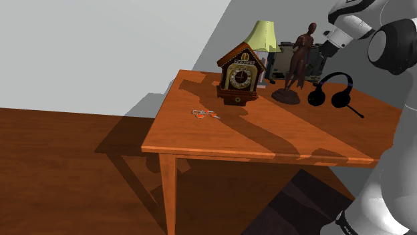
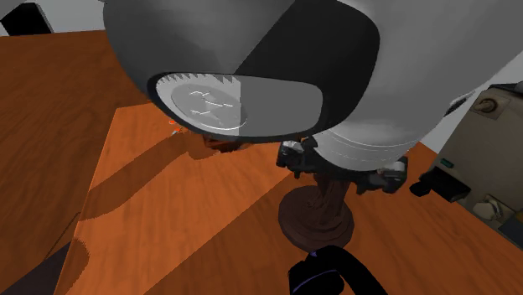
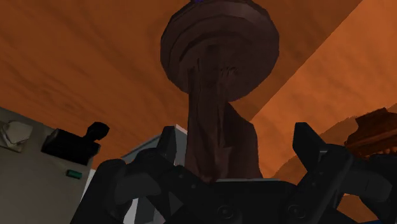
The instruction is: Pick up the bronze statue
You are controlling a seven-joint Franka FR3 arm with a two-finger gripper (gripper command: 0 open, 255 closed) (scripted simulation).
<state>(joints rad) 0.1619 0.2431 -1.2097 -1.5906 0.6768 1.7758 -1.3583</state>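
Straddling the dark brown statue [image 3: 219, 95] from above with the gripper [image 3: 238, 153] spread apart, one finger to each side of the slim figure, not plainly pressing on it. Stands upright on a round base near the far edge of the table [image 1: 267, 140]. Looks rigid and probably heavy for its width, bottom-weighted, with a smooth finish likely to slip. Calls for a firm squeeze across the torso, above the narrow legs, then a straight lift. Has headphones [image 1: 332, 91] just beside the base on the side toward the arm, a cuckoo clock [image 1: 239, 75] near on the other side, and a lamp [image 1: 262, 40] behind at the far edge. Leaves small scissors [image 1: 204, 114] well apart toward the table's middle. Risks catching the headphones if swung sideways.
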